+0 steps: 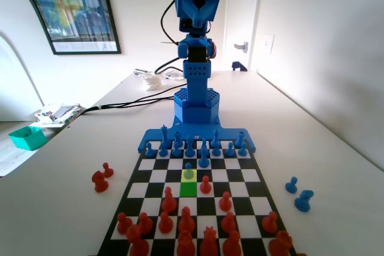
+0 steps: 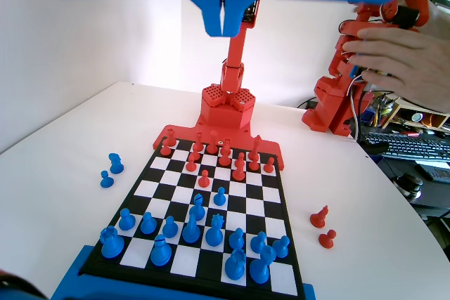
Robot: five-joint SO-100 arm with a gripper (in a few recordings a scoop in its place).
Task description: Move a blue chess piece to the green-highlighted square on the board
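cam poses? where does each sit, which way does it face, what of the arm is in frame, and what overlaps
Fixed view: sits low at the red end of the board, facing the blue arm at the far end.
Wrist view: rides high on the arm, looking down the board from the blue end; the gripper, jaws together, hangs from the top edge.
Shared: the board, and the lone advanced blue pawn, which stands on the yellow square in the fixed view.

Front red pieces (image 1: 208, 243) cut off, prob. the back rank.
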